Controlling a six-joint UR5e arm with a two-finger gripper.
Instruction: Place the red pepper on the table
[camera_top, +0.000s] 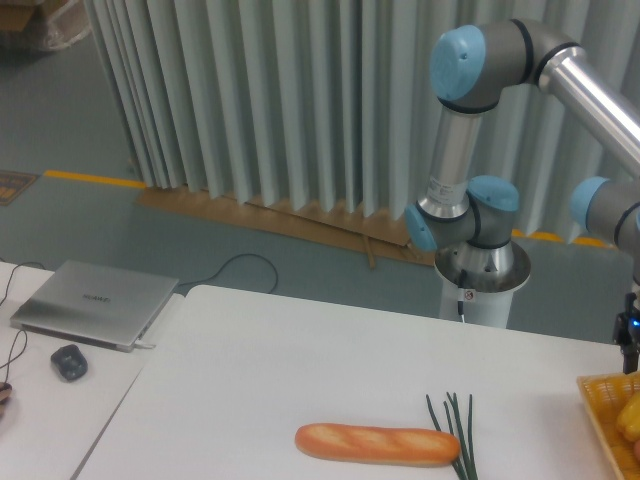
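**Reaching for a pepper that stays out of sight**

Judging from the single camera view, the step in hand looks like the pick-up, since no glossy red pepper lies anywhere on the large plain white desk (300, 360). The pepper itself cannot be seen; it may sit in the yellow woven basket (600, 400) at the right edge, where yellow produce (630, 415) shows, but that is only a guess. The silver and blue arm (470, 150) bends off to the right, and only a dark piece of its wrist hangs above the basket at the frame's border. The claw is cut off there, so whether its fingers are apart or together cannot be told.

To do the step well, the arm should lift straight up clear of the basket rim before swinging left. The release spot should be bare desk, well apart from the long orange-brown baguette (378, 444) and the thin green chive stalks (455, 430) touching its right end.
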